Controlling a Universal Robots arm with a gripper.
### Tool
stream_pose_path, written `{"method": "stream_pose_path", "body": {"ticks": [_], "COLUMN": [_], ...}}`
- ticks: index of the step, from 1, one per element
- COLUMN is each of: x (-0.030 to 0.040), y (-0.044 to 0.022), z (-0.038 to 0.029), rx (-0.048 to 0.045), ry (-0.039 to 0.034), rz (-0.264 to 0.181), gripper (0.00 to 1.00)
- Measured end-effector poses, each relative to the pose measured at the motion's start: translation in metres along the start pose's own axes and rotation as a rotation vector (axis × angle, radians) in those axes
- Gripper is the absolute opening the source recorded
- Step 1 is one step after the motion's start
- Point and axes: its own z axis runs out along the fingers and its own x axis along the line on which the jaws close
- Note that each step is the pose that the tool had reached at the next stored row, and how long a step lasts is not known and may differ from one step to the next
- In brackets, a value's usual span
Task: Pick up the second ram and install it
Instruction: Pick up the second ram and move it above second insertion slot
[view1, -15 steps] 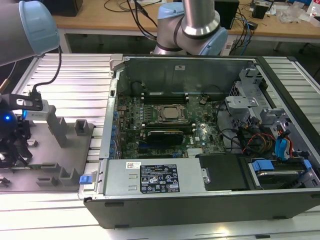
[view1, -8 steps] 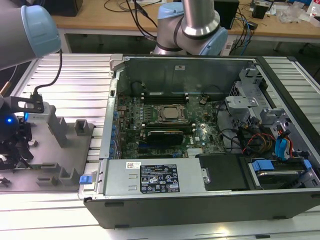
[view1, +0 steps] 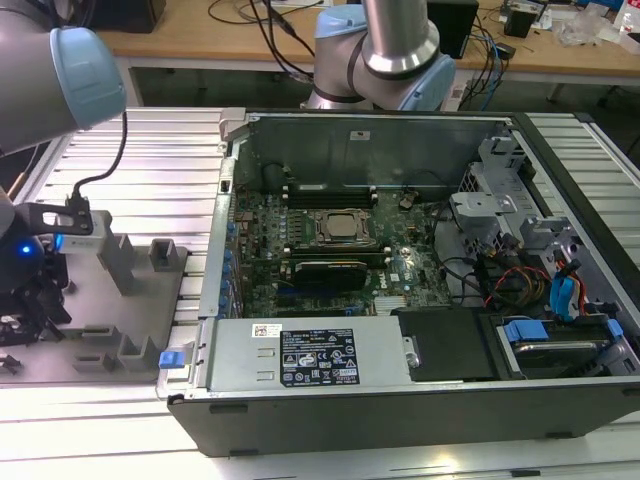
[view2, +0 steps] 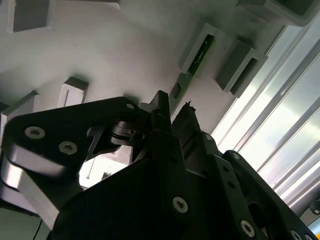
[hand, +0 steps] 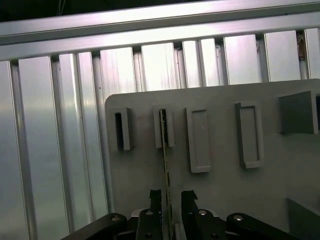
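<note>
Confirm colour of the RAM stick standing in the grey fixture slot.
The second ram is green; the second wrist view shows it best.

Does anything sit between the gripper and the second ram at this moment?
Nothing visible does. In the first wrist view the gripper straddles the ram, its jaws open on either side. The ram stands on edge with its far end in a gray holder.

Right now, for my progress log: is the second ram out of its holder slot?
No: the second ram has one end in the holder slot, the gripper straddling it.
</note>
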Motion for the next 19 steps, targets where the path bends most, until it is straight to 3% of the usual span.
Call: {"method": "stream_pose_path", "body": {"ticks": [3, 7, 14, 16, 19], "x": [0.0, 0.0004, 0.0007, 0.0007, 0.0007], "y": [0.0002, 0.0036, 0.0044, 0.0043, 0.0044], "z": [0.0035, 0.0056, 0.0066, 0.0067, 0.0069], "rx": [-0.0001, -0.0006, -0.0006, -0.0005, -0.0006], "ry": [0.0001, -0.0071, -0.0074, -0.0074, -0.0074], "rz": [-0.001, -0.01, -0.023, -0.023, -0.023], "gripper": [0.3, 0.3, 0.3, 0.16, 0.14]}}
